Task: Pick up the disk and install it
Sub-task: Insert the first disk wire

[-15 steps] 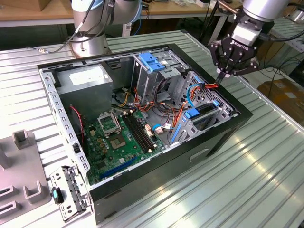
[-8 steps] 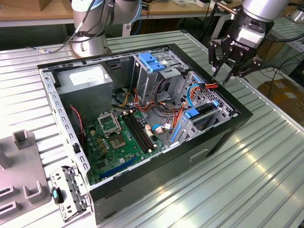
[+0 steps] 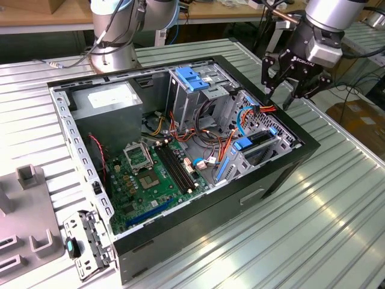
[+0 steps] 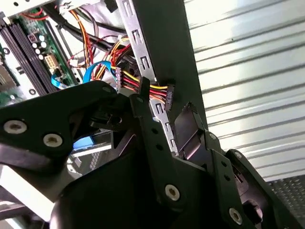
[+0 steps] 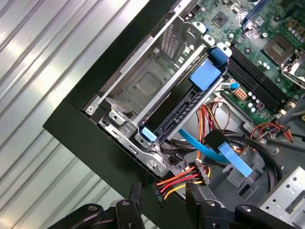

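The disk [image 3: 260, 139] sits edge-on in the drive bay at the open computer case's [image 3: 274, 180] near-right corner, blue rails on its sides; in the first wrist view the disk [image 5: 177, 113] lies as a dark slab between metal rails. My gripper [image 3: 277, 97] hangs open just above the case's right rim, a short way behind the bay, with nothing held. A power plug on red, yellow and black wires [image 5: 198, 172] lies loose below the fingers. My gripper [image 5: 164, 192] [image 4: 162, 102] straddles that rim in both wrist views.
Inside the case are the grey power-supply box [image 3: 109, 101], the tall cage with a blue top [image 3: 194, 79], the motherboard [image 3: 147, 174] and a blue flat cable [image 5: 217, 151]. A metal bracket [image 3: 87, 244] and grey fixture [image 3: 27, 229] lie on the ribbed table [image 3: 325, 229].
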### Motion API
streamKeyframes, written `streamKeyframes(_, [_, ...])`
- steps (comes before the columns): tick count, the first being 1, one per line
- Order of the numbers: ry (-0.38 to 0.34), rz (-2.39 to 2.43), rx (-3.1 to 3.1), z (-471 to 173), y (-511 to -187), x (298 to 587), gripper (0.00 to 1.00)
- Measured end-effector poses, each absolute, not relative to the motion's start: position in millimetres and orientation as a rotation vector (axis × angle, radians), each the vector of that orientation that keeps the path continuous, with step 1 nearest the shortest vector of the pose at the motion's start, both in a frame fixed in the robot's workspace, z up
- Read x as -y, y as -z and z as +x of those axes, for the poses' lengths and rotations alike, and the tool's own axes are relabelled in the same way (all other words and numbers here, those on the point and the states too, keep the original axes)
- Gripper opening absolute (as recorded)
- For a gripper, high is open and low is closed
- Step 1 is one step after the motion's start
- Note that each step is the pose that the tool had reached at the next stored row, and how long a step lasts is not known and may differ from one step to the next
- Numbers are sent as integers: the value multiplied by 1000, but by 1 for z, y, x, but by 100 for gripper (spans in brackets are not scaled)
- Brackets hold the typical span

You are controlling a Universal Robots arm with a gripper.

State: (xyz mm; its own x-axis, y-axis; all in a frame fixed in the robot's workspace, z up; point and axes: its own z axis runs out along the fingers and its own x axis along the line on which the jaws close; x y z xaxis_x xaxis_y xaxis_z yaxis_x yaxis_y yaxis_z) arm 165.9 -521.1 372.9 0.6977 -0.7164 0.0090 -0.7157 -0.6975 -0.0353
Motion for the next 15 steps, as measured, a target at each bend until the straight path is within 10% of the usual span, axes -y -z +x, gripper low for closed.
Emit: streamKeyframes(15, [32, -3001, -822, 168, -367, 521, 49])
